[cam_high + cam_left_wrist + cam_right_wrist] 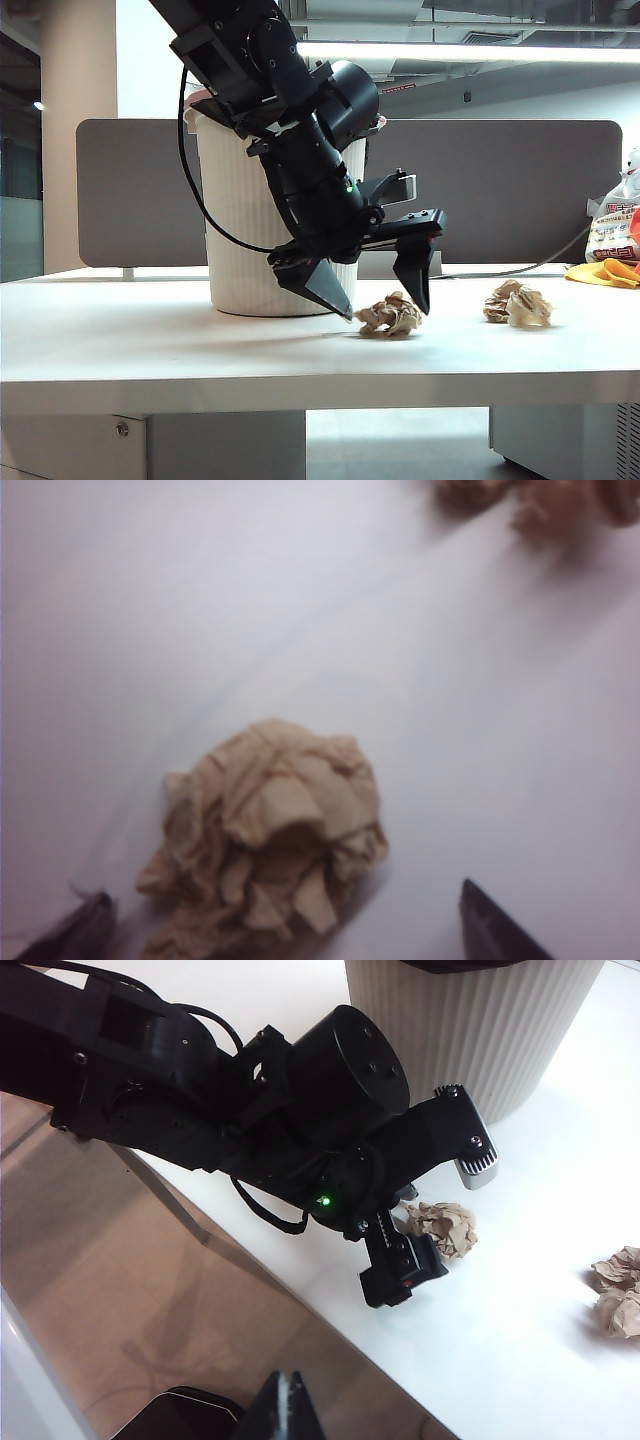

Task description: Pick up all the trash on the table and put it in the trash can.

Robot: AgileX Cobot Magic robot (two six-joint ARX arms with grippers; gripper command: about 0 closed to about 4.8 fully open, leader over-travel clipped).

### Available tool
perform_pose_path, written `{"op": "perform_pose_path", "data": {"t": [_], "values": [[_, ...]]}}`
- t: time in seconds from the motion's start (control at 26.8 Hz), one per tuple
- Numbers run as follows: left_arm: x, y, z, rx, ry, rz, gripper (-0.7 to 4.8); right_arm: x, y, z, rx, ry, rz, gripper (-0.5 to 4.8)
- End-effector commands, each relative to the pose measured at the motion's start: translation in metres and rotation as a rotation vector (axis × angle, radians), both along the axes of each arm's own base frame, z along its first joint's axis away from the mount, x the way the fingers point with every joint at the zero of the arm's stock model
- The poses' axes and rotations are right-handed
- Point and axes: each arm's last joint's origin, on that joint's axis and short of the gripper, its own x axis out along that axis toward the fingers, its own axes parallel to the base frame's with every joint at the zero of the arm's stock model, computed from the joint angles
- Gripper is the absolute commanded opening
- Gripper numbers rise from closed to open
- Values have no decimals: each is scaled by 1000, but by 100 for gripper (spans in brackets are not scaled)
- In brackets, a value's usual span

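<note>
Astride crumpled tan trash [265, 835] — left claw [385, 300] wide; right claw [288, 1400] shut.

The bench [150, 340] is white and flat-topped, with a thick white front edge. A ribbed white bin [240, 230] stands on it toward the back, left of the middle. A crumpled ball of tan paper [390, 316] lies on the top just right of the bin's base, and a second clump of crumpled paper [517, 304] lies further right, apart from the first. At the far right edge rest a yellow-orange cloth [607, 272] and a printed white bag [612, 230].
</note>
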Motion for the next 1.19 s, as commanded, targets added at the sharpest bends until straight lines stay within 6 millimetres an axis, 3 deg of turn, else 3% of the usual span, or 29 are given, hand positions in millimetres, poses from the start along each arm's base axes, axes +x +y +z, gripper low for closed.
{"op": "perform_pose_path", "data": {"t": [0.04,0.15,0.26,0.34,0.63,0.89,1.19], "values": [[2,-1,2,-15,-21,6,253,0,0,3,16,-20,6,-1],[3,-2,0,-16,-23,6,106,0,0,3,19,-25,5,-1],[4,-3,-3,-23,-22,1,19,0,0,3,18,-24,5,-1],[4,-3,-4,-21,-21,1,-6,0,0,3,18,-24,6,-1],[4,-2,11,-51,-58,5,-6,0,0,4,21,-30,6,-1],[2,1,80,-140,-225,-36,-6,1,0,10,43,-91,0,-1],[-16,17,189,-252,-512,-85,-6,-5,-6,36,188,-288,-87,-2]]}}
